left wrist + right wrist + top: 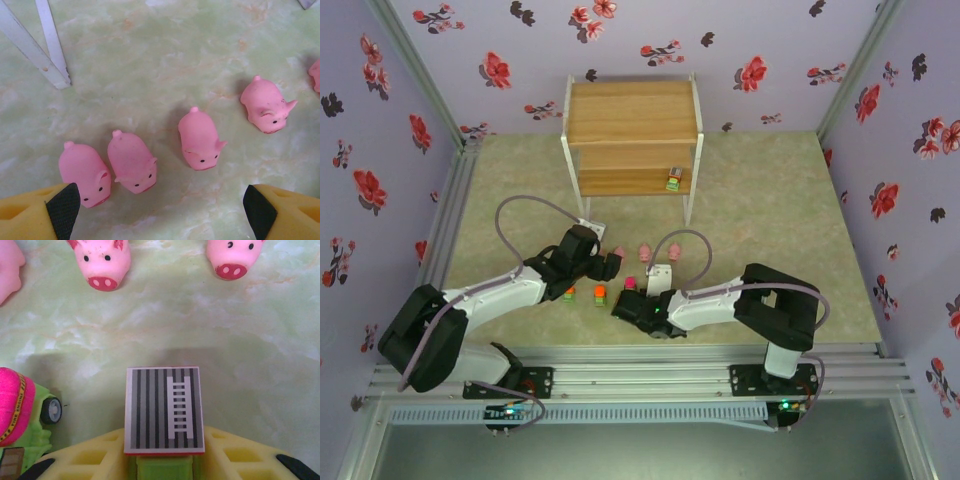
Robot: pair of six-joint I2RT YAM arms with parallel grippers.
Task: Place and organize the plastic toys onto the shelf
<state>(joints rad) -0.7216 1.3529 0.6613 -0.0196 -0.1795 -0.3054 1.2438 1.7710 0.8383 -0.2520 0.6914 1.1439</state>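
The right jaws look clenched on the green base of the grey-topped piece (164, 410). The yellow fingers (90, 462) press in from both sides, and the striped ladder panel sits centred between them. The piece's long axis seems to run straight ahead, out of the jaws. The magenta-topped piece (12, 407) stands on the table (240, 340) just left of these jaws. Two pigs (102, 262) (234, 260) lie ahead, snouts turned back toward the jaws.

In my judgement the coming move turns on the shelf (632, 110). It lies ahead of the right jaws, beyond the pig row, so the held piece has to be carried up and over the pigs. One toy (673, 178) already rests on the lower tier, to the right.

The left jaws are released, with the pads (62, 205) spread wide. Ahead of them lies a row of pigs. The nearest pig (82, 172) is just in front of the left pad and its neighbour (131, 162) is close beside it. A third pig (200, 140) lies near the centre line, farther ahead. Their long axes run away from the jaws, so the opening spans them crosswise. The left arm is nearer to the pigs.
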